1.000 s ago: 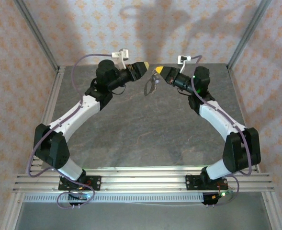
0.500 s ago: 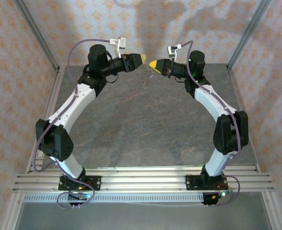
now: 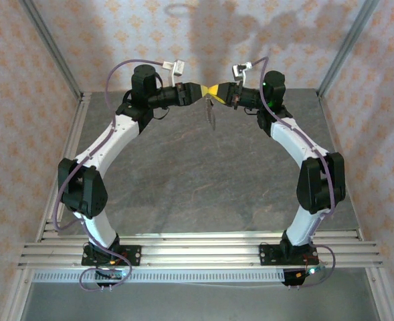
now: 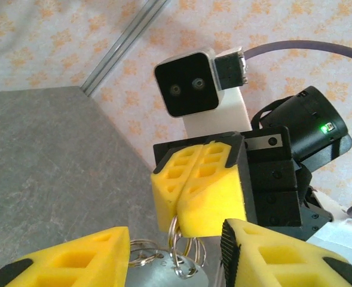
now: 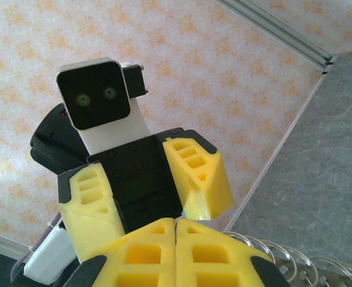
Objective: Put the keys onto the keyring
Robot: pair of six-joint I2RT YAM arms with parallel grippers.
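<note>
My right gripper (image 3: 215,91) is shut, and a thin metal split ring of the keyring (image 4: 177,226) is pinched between its yellow fingertips (image 4: 211,197). More wire rings and a round silver metal piece (image 4: 164,276), maybe a key's head, hang under it. From above, this bunch (image 3: 211,115) dangles over the back of the table. My left gripper (image 4: 174,240) is open and faces the right one tip to tip, with one finger on each side of the hanging rings. In the right wrist view its spread fingers (image 5: 202,176) stand just beyond my shut right gripper (image 5: 176,230). I cannot make out a key blade.
The grey stone-look table (image 3: 197,180) lies below the two raised arms. Patterned walls and metal frame posts (image 3: 49,47) close in the back and sides. Purple cables (image 3: 120,67) loop off the wrists. An aluminium rail (image 3: 197,251) carries the arm bases at the near edge.
Both arms have drawn together at the back. The right gripper has moved left until its tips meet the left gripper's, and the left jaws have narrowed a little. The right gripper stays shut.
</note>
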